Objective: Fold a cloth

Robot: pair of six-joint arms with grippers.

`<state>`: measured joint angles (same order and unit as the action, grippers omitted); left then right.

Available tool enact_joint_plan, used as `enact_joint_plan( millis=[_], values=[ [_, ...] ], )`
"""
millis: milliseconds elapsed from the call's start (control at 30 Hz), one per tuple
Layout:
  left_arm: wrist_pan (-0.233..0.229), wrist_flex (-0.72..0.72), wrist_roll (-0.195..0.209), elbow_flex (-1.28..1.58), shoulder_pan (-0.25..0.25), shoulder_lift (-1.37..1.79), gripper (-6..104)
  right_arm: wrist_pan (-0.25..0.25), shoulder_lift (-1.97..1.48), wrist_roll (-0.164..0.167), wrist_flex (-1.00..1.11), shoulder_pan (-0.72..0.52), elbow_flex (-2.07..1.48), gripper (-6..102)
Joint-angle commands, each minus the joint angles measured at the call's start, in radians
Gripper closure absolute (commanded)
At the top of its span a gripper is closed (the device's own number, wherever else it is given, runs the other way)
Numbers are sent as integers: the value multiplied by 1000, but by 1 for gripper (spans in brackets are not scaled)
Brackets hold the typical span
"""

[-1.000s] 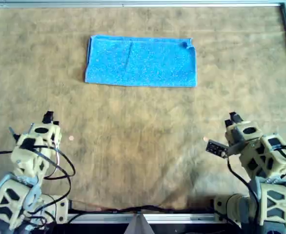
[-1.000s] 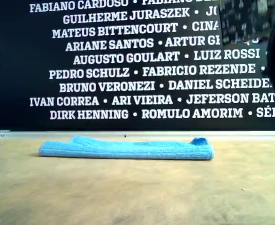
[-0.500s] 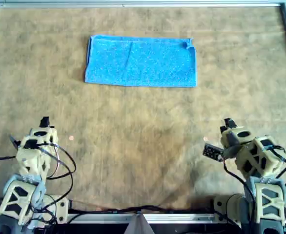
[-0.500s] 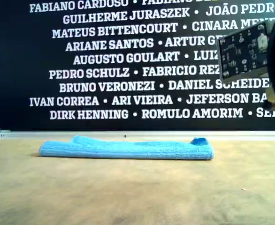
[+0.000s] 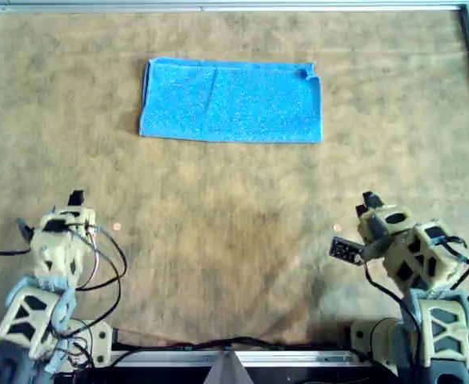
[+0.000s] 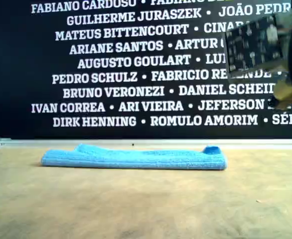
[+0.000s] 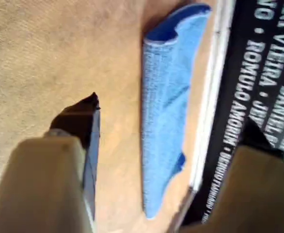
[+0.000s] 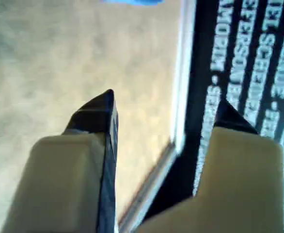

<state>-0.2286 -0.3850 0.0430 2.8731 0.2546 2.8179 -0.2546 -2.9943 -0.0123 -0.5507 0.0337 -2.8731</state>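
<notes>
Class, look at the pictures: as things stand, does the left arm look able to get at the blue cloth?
Probably yes. The left gripper is open and faces the folded blue cloth, with only bare table surface between them. Whether the arm stretches that far cannot be told.

One cloth (image 5: 230,101), one table (image 5: 234,240) and two grippers — left (image 5: 76,197), right (image 5: 370,200) — are visible.

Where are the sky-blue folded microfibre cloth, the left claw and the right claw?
Sky-blue folded microfibre cloth (image 5: 230,101): overhead view, middle of its top surface.
Left claw (image 7: 168,114): left wrist view, midway between its open fingertips.
Right claw (image 8: 166,109): right wrist view, midway between its open fingertips.
</notes>
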Motion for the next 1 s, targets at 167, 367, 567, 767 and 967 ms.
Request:
enact_joint_plan(
  millis=[167,367,567,767,967],
  values=[
    [21,31,3,-380,-6,-491,-3,-5,581,-14,71,69,365,14],
    [179,35,12,-549,15,-670,-3,-6,1086,-17,78,71,686,4],
    [261,37,12,-738,18,-890,-3,-2,1493,-17,78,71,997,0],
    [261,37,11,-986,11,-1204,-3,8,1713,-17,77,92,1235,1],
    [261,37,0,-1207,17,-1437,-3,9,1847,-17,77,127,1425,1]
  ],
)
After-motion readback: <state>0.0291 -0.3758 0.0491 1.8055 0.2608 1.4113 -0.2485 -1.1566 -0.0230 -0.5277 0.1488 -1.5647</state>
